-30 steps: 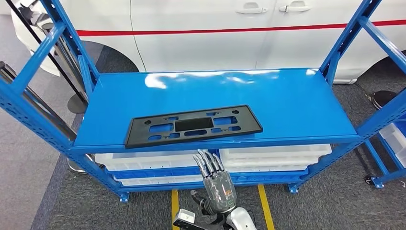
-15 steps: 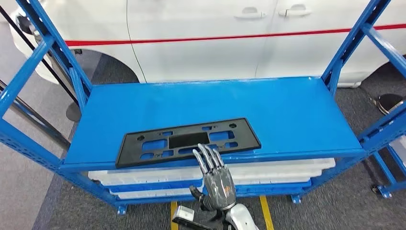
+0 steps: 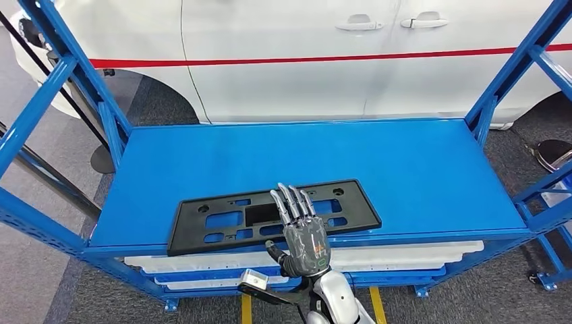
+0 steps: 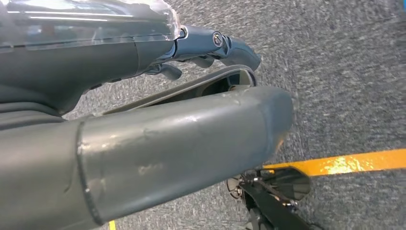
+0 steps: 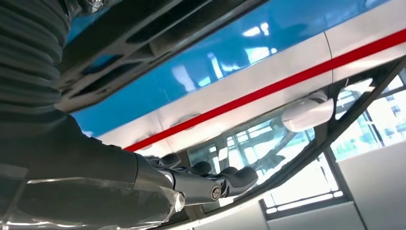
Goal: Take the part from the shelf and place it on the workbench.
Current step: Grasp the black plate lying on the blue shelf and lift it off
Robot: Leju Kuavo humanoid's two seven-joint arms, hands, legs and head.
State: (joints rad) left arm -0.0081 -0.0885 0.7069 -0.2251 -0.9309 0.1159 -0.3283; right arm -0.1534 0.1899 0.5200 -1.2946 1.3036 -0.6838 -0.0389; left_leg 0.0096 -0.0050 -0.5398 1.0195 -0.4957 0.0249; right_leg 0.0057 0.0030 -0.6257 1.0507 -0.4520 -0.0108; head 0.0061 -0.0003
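No text, label, brand or number can be read anywhere. The white car [image 3: 324, 61] carries a plain red stripe [image 3: 324, 57], with no letters on it.

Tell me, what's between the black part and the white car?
Just bare blue shelf top. In the head view, nothing sits on it between the black part and the white car standing behind the shelf.
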